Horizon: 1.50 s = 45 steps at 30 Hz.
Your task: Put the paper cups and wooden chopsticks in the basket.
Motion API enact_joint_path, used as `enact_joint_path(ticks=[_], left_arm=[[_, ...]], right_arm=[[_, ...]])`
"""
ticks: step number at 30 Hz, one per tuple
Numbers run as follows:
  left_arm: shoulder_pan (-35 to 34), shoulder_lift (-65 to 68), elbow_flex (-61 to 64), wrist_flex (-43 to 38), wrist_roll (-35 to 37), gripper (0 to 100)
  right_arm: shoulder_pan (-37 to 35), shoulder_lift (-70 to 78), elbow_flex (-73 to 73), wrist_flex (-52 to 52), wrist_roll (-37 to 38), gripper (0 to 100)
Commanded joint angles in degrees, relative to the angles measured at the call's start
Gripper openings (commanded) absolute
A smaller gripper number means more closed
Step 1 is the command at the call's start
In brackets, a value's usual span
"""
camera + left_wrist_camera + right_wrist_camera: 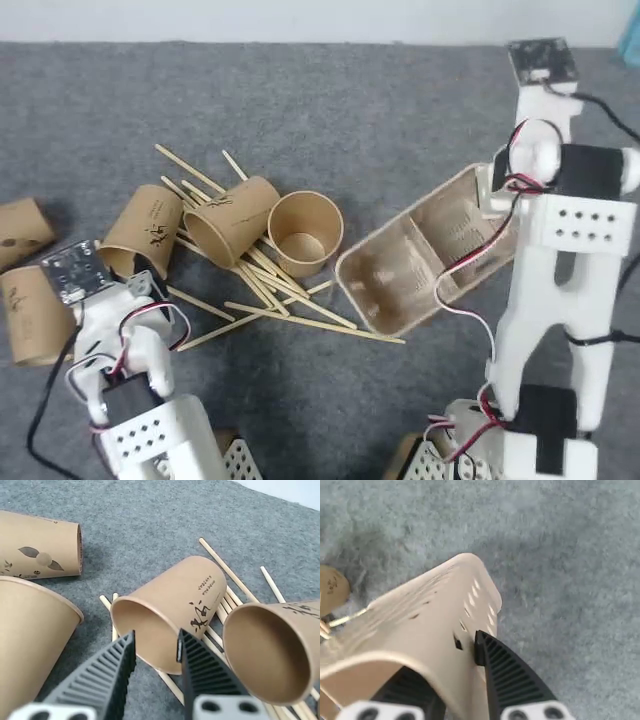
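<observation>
"Grey carpet (350, 110). What's on the left?"
"The left gripper (156, 639): jaws slightly apart, empty, at the mouth of a lying paper cup (170, 610). Chopsticks (290, 320) are scattered beneath it."
"And on the right?"
"The basket (385, 280), just beside the chopsticks. The right gripper (455, 660) is clamped on its wall."

Grey carpet (300, 100) under cups (232, 220), chopsticks (290, 322)

Two white plastic arms, black at the joints and fingertips.
The left arm (140, 420) and the right arm (560, 270) are blocky white shells dotted with small round holes. Black motors (590, 165) sit between the sections, with red, white and black wires (518, 183) looping alongside. A grey board (72, 272) caps each wrist. The fingers (107, 672) are black ribbed wedges.
</observation>
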<state>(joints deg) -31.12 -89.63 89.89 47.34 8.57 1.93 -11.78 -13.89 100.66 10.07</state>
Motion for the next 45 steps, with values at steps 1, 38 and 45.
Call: enact_joint_path(ticks=[1,38,45], left_arm=[[0.1,-0.7,-0.2,-1.3,-0.5,14],[0.1,-0.8,-0.4,-0.5,-0.6,14],[0.1,-0.8,-0.4,-0.5,-0.6,14]], right_arm=[[0.7,1.7,-0.6,2.4,-0.4,0.8],[-15.1,-1.5,-11.3,2.4,-7.9,15.1],[-15.3,5.9,-3.6,2.3,-4.8,14.8]])
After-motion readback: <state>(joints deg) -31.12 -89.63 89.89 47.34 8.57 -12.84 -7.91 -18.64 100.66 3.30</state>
